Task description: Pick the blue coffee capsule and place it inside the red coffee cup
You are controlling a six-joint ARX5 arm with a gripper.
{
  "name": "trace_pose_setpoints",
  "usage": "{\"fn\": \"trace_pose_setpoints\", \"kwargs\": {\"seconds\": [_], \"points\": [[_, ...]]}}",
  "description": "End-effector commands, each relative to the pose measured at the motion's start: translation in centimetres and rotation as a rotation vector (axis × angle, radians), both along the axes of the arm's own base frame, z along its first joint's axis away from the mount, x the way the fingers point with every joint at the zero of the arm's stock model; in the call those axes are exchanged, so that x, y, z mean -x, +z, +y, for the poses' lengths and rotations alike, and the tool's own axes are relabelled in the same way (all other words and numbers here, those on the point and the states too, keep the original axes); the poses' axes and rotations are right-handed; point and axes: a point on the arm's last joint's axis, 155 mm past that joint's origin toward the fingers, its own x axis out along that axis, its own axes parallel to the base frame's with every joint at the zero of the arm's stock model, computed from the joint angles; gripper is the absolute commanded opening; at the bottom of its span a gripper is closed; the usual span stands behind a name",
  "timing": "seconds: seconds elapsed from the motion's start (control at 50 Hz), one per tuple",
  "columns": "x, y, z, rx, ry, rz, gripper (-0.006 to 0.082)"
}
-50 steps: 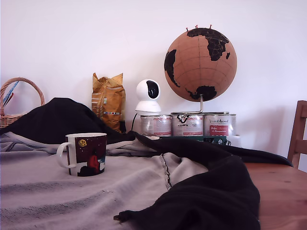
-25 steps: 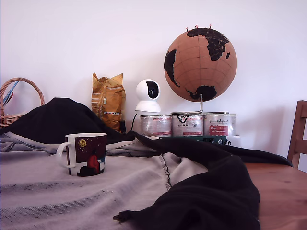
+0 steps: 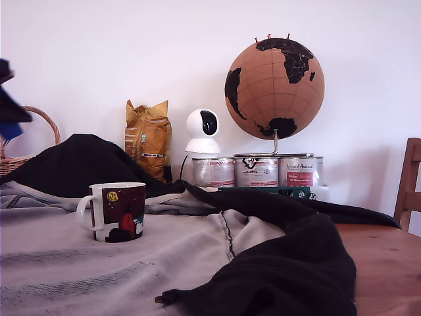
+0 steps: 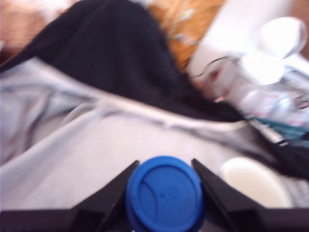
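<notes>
Grey cloth [image 3: 99, 263], creased and ribbed, covers most of the table, with a black garment [image 3: 289, 263] draped across it from the far left round to the near right in the exterior view; bare wood [image 3: 388, 263] shows at that view's right, beside part of a wooden chair [image 3: 409, 184]. A plain white wall stands behind. Along the far edge sit a wicker basket [image 3: 43, 122], a crumpled yellow bag [image 3: 148, 138], a small white camera [image 3: 203, 131], three silver tins [image 3: 256, 171] and a cork globe [image 3: 275, 89] on a metal stand.

On the grey cloth at the exterior view's left stands the red coffee cup [image 3: 118, 212], upright, its white handle turned to that view's left.

Only a dark, blurred shape at the exterior view's far left edge hints at the arm. The wrist view (itself motion-blurred) shows what that view lacks: the gripper [image 4: 165, 193], its two black fingers [image 4: 108, 195] pinching the blue coffee capsule [image 4: 165, 194] from either side, held above the grey cloth. The cup's white inside [image 4: 256, 181] lies just beside it, apart from it.
</notes>
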Motion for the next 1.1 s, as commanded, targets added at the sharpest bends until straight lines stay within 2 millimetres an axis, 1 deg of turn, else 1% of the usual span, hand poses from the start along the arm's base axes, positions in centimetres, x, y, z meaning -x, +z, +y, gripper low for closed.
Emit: {"fn": "trace_pose_setpoints", "kwargs": {"seconds": [0.0,0.12,0.18,0.24,0.52,0.66,0.76,0.94,1.06,1.08], "points": [[-0.4,0.5,-0.8,0.000,-0.009,-0.011,0.0180],[-1.3,1.2,-2.3,-0.001,-0.042,-0.019,0.0181],[-1.9,1.3,-3.2,-0.002,-0.061,-0.017,0.0180],[-2.5,1.0,-4.0,-0.002,-0.079,-0.005,0.0181],[-4.9,-1.3,-8.2,-0.015,-0.169,0.061,0.0181],[-5.3,-3.0,-10.6,-0.023,-0.220,0.109,0.0181],[-5.1,-4.3,-12.1,-0.053,-0.256,0.127,0.0183],[-5.0,-6.1,-12.7,-0.072,-0.263,0.163,0.0183],[-5.1,-6.4,-12.4,-0.087,-0.250,0.166,0.0193],[-5.1,-6.4,-12.4,-0.087,-0.247,0.165,0.0211]]}}
